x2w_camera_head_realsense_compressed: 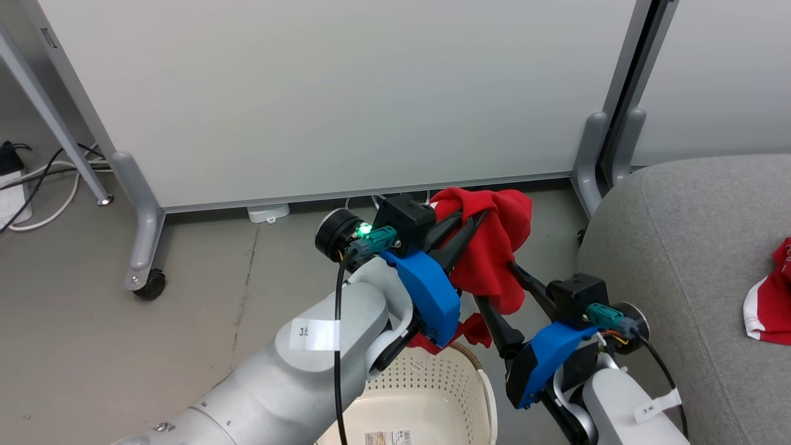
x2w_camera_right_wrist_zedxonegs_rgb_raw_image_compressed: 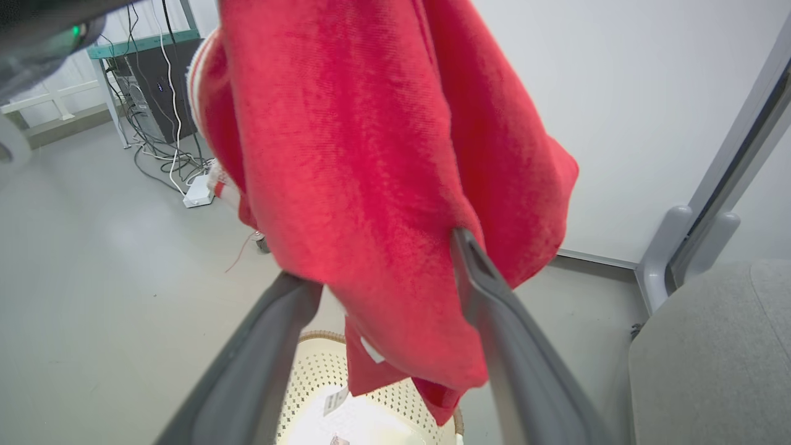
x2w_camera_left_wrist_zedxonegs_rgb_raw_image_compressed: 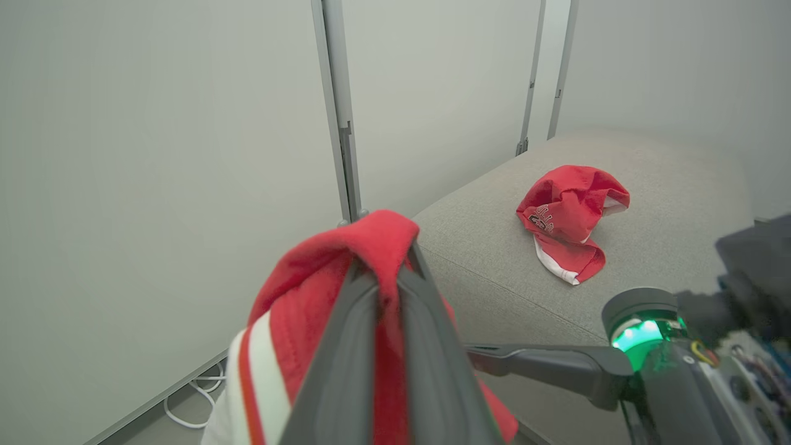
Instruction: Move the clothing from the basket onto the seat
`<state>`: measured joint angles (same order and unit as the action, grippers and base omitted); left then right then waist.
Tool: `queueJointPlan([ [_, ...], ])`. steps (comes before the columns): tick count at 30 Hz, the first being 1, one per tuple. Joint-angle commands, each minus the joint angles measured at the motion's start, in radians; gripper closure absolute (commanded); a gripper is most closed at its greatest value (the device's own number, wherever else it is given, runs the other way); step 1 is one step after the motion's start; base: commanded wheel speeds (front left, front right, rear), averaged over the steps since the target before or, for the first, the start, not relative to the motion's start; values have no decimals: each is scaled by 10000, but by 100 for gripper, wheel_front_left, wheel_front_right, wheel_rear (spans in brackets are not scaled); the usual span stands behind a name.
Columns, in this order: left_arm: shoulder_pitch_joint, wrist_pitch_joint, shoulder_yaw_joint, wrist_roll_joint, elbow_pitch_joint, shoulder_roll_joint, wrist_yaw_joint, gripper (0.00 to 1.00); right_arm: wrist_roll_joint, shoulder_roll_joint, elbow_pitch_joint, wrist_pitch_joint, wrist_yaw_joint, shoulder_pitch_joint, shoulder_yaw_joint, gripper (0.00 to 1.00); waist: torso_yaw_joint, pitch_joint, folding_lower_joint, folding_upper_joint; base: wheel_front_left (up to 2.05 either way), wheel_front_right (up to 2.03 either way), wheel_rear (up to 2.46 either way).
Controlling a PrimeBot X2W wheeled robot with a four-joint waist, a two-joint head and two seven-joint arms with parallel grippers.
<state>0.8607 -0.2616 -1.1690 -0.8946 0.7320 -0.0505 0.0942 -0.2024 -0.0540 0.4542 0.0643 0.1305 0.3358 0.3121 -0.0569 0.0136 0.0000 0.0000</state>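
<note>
One red garment (x2w_camera_head_realsense_compressed: 494, 247) with white stripe trim hangs in the air above the cream perforated basket (x2w_camera_head_realsense_compressed: 426, 383). My left gripper (x2w_camera_head_realsense_compressed: 485, 215) is shut on its top fold; the left wrist view shows the fingertips (x2w_camera_left_wrist_zedxonegs_rgb_raw_image_compressed: 386, 259) pinching the fabric (x2w_camera_left_wrist_zedxonegs_rgb_raw_image_compressed: 296, 296). From the lower right, my right gripper (x2w_camera_head_realsense_compressed: 494, 284) reaches in with its fingers spread wide. In the right wrist view the cloth (x2w_camera_right_wrist_zedxonegs_rgb_raw_image_compressed: 371, 154) drapes between those open fingers (x2w_camera_right_wrist_zedxonegs_rgb_raw_image_compressed: 377, 272), over the basket (x2w_camera_right_wrist_zedxonegs_rgb_raw_image_compressed: 315, 340). A second red garment (x2w_camera_head_realsense_compressed: 772, 303) (x2w_camera_left_wrist_zedxonegs_rgb_raw_image_compressed: 571, 216) lies crumpled on the light grey seat (x2w_camera_head_realsense_compressed: 680, 247) (x2w_camera_left_wrist_zedxonegs_rgb_raw_image_compressed: 482, 247).
White partition panels on grey legs stand behind, with a caster (x2w_camera_head_realsense_compressed: 148, 284) at the left and a grey post (x2w_camera_head_realsense_compressed: 590, 161) close to the seat's corner. Cables (x2w_camera_head_realsense_compressed: 37, 204) and a white adapter (x2w_camera_head_realsense_compressed: 267, 213) lie on the grey floor.
</note>
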Motion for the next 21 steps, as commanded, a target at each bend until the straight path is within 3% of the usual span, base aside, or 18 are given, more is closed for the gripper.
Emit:
queueJointPlan([
  [1, 122, -49, -3, -23, -23, 3, 1, 100, 98, 28, 123, 87, 3, 243, 24, 0, -4, 6, 0, 0, 0, 0, 0],
  [11, 77, -50, -249, -194, -50, 3, 22, 100, -652, 36, 1288, 394, 3, 1063, 794, 0, 2, 60, 0, 0, 0, 0, 0],
  [12, 71, -50, -262, -201, -48, 3, 23, 100, -761, 36, 1376, 431, 3, 1113, 877, 9, 4, 68, 0, 0, 0, 0, 0],
  [13, 65, -50, -267, -208, -45, 3, 24, 100, -855, 37, 1450, 470, 5, 1161, 949, 51, 6, 74, 0, 0, 0, 0, 0],
  [14, 60, -50, -277, -217, -38, 3, 27, 100, -936, 37, 1530, 514, 3, 1208, 1011, 69, 10, 80, 0, 0, 0, 0, 0],
  [15, 54, -50, -289, -237, -34, 3, 29, 100, -1025, 37, 1613, 544, 3, 1240, 1072, 100, 13, 89, 0, 0, 0, 0, 0],
  [21, 31, -50, -330, -299, -18, 3, 13, 100, -1336, 38, 2007, 798, 5, 1396, 1291, 100, 34, 131, 0, 0, 0, 0, 0],
])
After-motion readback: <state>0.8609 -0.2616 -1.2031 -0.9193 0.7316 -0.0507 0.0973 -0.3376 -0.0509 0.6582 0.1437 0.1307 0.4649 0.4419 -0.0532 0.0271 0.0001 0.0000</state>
